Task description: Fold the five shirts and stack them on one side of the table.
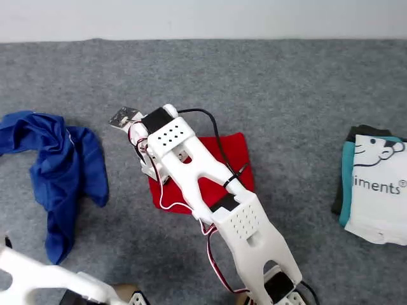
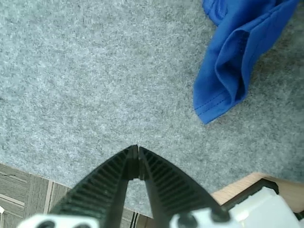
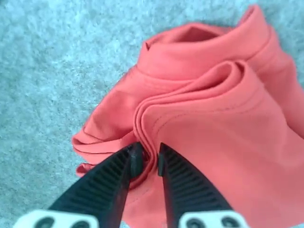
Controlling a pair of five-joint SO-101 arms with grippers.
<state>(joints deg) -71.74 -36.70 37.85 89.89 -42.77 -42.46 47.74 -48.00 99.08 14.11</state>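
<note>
Far left on the grey mat (image 1: 267, 82): the blue shirt (image 1: 57, 171), crumpled in a heap and not yet folded, well apart from the other clothes. Near it, close to the table's edge, the left gripper (image 2: 137, 156) — clenched on nothing, tips touching, hanging above bare mat with a hem of the blue shirt a little ahead. Little danger on this side for now, except pushing the cloth away instead of taking it, if sent forward with the jaws closed like this. In the middle, the red shirt (image 1: 240, 155), folded into a rough square and partly hidden under the right arm. At one corner of it the right gripper (image 3: 147, 159), pinched on several stacked edges of the red shirt, with the layers bunched and curling between the jaws. Main risk here, as a judgement: holds only a thin bite at the very rim, so may lose one or two layers during a pull and open the fold again — or may drag the whole shirt across the mat, with no hold on the opposite side. Far right, the stack of folded shirts (image 1: 375, 184), lying at the right side of the table. Could be knocked askew by a careless placing of the next shirt on top.
</note>
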